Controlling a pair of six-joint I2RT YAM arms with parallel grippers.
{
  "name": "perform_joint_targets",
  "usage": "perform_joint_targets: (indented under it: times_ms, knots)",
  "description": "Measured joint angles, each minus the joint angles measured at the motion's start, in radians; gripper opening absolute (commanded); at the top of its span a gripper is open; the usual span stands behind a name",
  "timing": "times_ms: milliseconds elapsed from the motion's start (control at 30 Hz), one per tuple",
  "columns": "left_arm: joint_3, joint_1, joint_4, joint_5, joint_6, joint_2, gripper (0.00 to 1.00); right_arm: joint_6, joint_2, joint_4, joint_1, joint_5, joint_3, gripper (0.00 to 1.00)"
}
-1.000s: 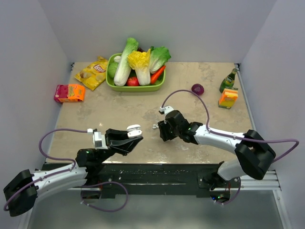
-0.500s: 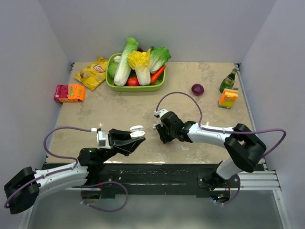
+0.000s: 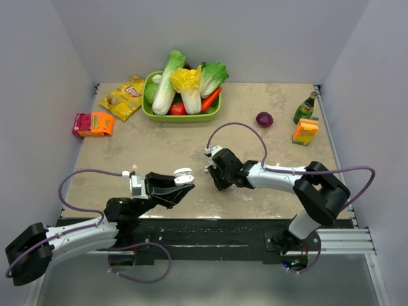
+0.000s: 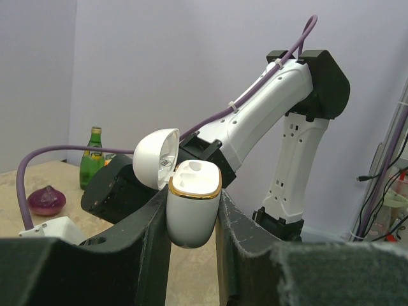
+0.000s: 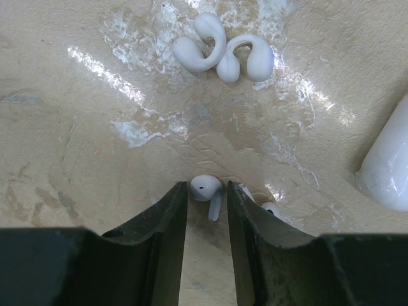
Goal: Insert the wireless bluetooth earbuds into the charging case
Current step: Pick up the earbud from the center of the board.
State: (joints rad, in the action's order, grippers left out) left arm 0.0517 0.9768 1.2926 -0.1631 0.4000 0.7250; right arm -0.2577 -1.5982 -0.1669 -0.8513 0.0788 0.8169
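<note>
My left gripper (image 3: 182,179) (image 4: 191,197) is shut on the charging case (image 4: 190,207) (image 3: 183,173), a white pebble with a gold rim. It holds the case upright above the table's near edge, lid swung open. My right gripper (image 3: 211,171) (image 5: 207,186) is down at the table just right of it, open. Its narrow-set fingertips stand either side of one white earbud (image 5: 206,189), which lies on the table with slim gaps to both. The second of the wireless bluetooth earbuds (image 5: 273,209) lies just right of it, half hidden by the right finger.
Two white C-shaped ear pieces (image 5: 220,54) lie ahead of the right gripper, and a white rounded object (image 5: 390,167) sits at that view's right edge. At the back are a green basket (image 3: 182,118) of vegetables, a chips bag (image 3: 124,97), a red-orange box (image 3: 93,123), an onion (image 3: 264,119), a bottle (image 3: 306,106) and a carton (image 3: 305,131).
The right gripper has lowered to the earbud, and its jaws have narrowed round it. The left gripper shifted slightly with the case, then held still.
</note>
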Motion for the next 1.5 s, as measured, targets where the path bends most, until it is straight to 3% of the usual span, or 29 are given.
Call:
perform_joint_targets:
  times_ms: [700, 800, 833, 933, 1033, 1233, 1500]
  knots:
    - [0.0, 0.0, 0.0, 0.0, 0.0, 0.002, 0.0, -0.058, 0.0, 0.01, 0.0, 0.001, -0.003, 0.13]
    - [0.0, 0.0, 0.0, 0.0, 0.0, 0.002, 0.0, -0.069, 0.0, 0.01, 0.0, 0.004, -0.003, 0.21]
    - [0.0, 0.0, 0.0, 0.0, 0.0, 0.002, 0.0, -0.072, 0.0, 0.01, 0.0, 0.005, -0.003, 0.32]
    - [0.0, 0.0, 0.0, 0.0, 0.0, 0.001, 0.0, -0.082, -0.001, 0.009, 0.0, 0.008, -0.003, 0.43]
    - [0.0, 0.0, 0.0, 0.0, 0.0, -0.002, 0.0, -0.09, -0.002, 0.013, 0.0, 0.008, -0.003, 0.5]
    - [0.0, 0.0, 0.0, 0.0, 0.0, -0.005, 0.0, -0.082, -0.002, 0.002, -0.001, 0.008, 0.004, 0.53]
    - [0.0, 0.0, 0.0, 0.0, 0.0, -0.005, 0.0, -0.029, -0.029, -0.064, -0.026, 0.038, 0.047, 0.49]
